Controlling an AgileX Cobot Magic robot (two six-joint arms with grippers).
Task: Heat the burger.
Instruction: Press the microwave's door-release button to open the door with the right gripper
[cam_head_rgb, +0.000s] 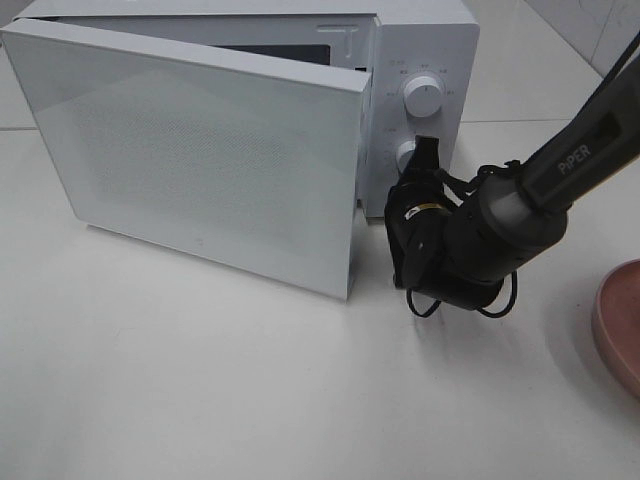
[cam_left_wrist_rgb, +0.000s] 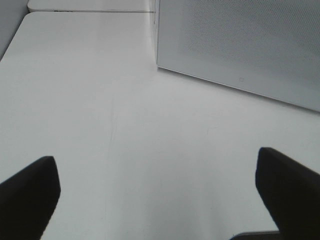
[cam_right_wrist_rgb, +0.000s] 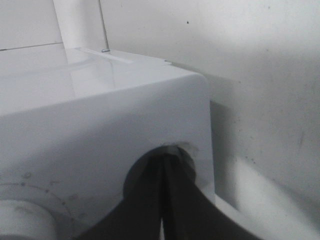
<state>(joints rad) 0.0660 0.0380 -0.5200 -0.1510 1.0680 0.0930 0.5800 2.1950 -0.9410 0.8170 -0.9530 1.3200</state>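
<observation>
Right claw (cam_head_rgb: 426, 150), tips together, at lower knob (cam_head_rgb: 404, 155) of open-doored microwave (cam_head_rgb: 430, 40); left claw (cam_left_wrist_rgb: 157, 200) wide apart over white table (cam_left_wrist_rgb: 100, 100).

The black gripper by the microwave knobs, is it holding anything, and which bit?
No, nothing is held. The right gripper is shut with nothing between its jaws, its tips at the front panel of the microwave, near a knob.

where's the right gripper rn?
Exterior high view, right of centre: the right gripper, jaws shut, sits at the microwave's lower knob, just past the open door's free edge. Contact with the knob can't be confirmed.
</observation>
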